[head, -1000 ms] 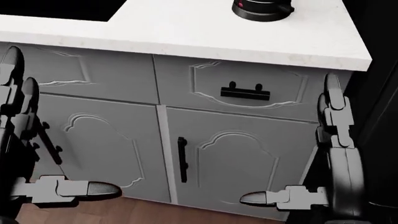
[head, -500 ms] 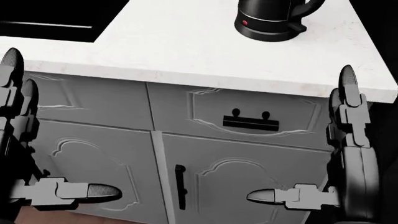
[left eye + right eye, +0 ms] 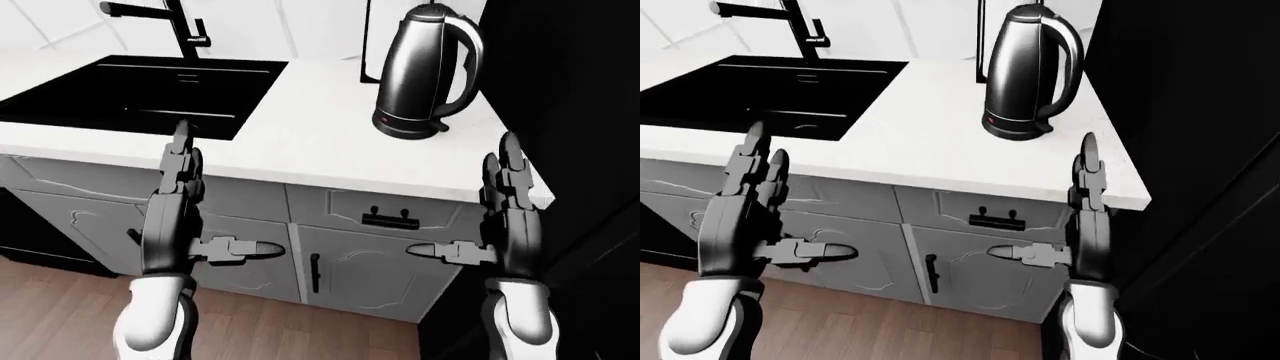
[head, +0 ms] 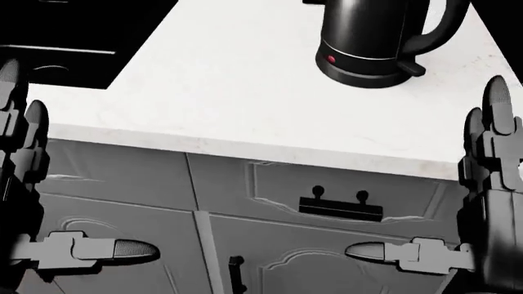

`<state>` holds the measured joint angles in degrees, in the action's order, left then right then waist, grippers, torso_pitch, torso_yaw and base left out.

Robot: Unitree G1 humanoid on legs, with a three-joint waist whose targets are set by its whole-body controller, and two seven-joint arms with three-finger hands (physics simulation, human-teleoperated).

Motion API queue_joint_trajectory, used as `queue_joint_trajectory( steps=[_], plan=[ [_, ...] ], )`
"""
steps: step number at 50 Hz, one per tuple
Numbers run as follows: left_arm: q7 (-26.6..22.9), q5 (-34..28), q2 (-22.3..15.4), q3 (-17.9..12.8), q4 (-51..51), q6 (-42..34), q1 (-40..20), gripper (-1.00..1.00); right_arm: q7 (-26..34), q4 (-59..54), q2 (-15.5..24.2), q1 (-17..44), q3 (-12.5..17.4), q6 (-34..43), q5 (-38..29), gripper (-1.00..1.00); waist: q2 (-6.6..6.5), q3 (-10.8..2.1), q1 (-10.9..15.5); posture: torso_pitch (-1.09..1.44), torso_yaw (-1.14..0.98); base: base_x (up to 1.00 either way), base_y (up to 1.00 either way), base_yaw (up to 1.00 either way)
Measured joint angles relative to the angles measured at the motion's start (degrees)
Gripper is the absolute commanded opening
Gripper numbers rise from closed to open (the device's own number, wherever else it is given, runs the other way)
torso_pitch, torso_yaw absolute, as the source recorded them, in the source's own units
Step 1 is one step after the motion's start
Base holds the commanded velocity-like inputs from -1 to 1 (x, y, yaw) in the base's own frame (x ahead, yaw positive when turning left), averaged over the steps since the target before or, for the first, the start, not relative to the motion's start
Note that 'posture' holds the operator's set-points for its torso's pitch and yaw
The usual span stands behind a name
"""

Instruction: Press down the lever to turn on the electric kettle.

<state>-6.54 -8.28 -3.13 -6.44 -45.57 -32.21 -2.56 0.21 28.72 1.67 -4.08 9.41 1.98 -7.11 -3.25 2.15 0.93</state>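
Note:
The black and steel electric kettle (image 3: 420,71) stands upright on the white counter (image 3: 300,142), right of the sink; the head view shows its lower part (image 4: 372,43). A red light (image 4: 330,59) shows on its base, and a small lever tab (image 4: 412,68) sticks out under the handle. My left hand (image 3: 205,217) is open, fingers pointing up, below the counter edge before the cabinets. My right hand (image 3: 470,217) is open in the same pose, below and a little right of the kettle. Neither hand touches anything.
A black sink (image 3: 140,90) with a black faucet (image 3: 170,19) is set in the counter at the left. Grey cabinet doors and a drawer with a black handle (image 3: 390,219) lie below. A tall dark unit (image 3: 570,150) stands at the right. The floor (image 3: 60,300) is wood.
The whole head view has shifted: the counter and kettle have slid down into the picture and look nearer, so the camera moved. Both hands keep the same open pose.

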Motion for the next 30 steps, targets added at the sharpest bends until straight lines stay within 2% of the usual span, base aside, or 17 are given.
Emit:
queue_joint_trajectory(
  steps=[5,8,10,12,14,19,21,23,25,26,30],
  plan=[
    [0.0,0.1,0.0,0.4,-1.3,0.5,-0.4,1.0,-0.3,1.7,0.2,0.3,1.1,-0.2,0.1,1.0,3.35,-0.01,0.3,0.0,0.0,0.19,0.0,0.0],
    [0.0,0.1,-0.1,0.3,-1.0,0.9,-0.7,1.0,-0.3,2.1,0.3,0.5,1.1,-0.6,0.2,1.0,6.57,-0.39,0.4,0.0,0.0,0.2,0.0,0.0],
    [-0.2,0.4,0.5,1.1,0.0,1.0,-0.5,1.0,-0.4,1.4,0.6,0.4,1.9,-0.4,0.3,1.0,5.79,0.04,-0.7,0.0,0.0,0.2,0.0,0.0],
    [-0.5,0.6,0.3,1.5,0.7,0.6,-0.4,1.0,-0.6,0.9,0.5,-0.2,2.5,0.1,0.3,1.0,6.11,0.16,-1.2,0.0,0.0,0.2,0.0,0.0],
    [-0.5,0.7,0.2,1.2,0.6,0.3,-0.6,1.0,-0.6,1.1,0.5,-0.3,2.7,0.6,0.4,1.0,5.41,0.05,-1.3,0.0,0.0,0.19,0.0,0.0],
    [-0.3,0.4,0.1,1.2,-1.4,0.2,-1.2,1.0,-0.6,2.1,0.5,0.0,2.7,0.2,0.7,1.0,1.7,0.59,-1.5,0.0,0.0,0.2,0.0,0.0],
    [-0.3,0.4,0.0,1.2,-1.7,0.2,-1.5,1.0,-0.5,2.0,0.6,0.2,2.7,0.0,0.8,1.0,-0.68,0.04,-1.5,0.0,0.0,0.2,0.0,0.0],
    [-0.3,0.3,-0.3,0.5,-1.0,-0.3,-1.5,1.0,-0.4,1.3,0.0,0.1,1.9,0.0,0.9,1.0,-0.03,0.23,-0.6,0.0,0.0,0.2,0.0,0.0],
    [-0.1,0.1,-0.3,0.1,-0.7,-1.1,-1.1,1.0,0.0,0.7,0.0,-0.2,1.5,0.5,1.1,1.0,-0.31,0.13,0.0,0.0,0.0,0.18,0.0,0.0],
    [0.0,0.0,-0.3,0.1,-0.8,-1.3,-1.1,1.0,0.0,0.8,0.0,-0.4,1.8,0.7,1.2,1.0,-0.05,-0.08,0.1,0.0,0.0,0.13,0.0,0.0],
    [-0.1,0.1,-0.4,0.3,-1.6,-1.1,-1.7,1.0,-0.7,1.6,0.2,0.0,2.9,0.3,1.3,1.0,2.48,-0.39,0.0,0.0,0.0,0.08,0.0,0.0]
  ],
)
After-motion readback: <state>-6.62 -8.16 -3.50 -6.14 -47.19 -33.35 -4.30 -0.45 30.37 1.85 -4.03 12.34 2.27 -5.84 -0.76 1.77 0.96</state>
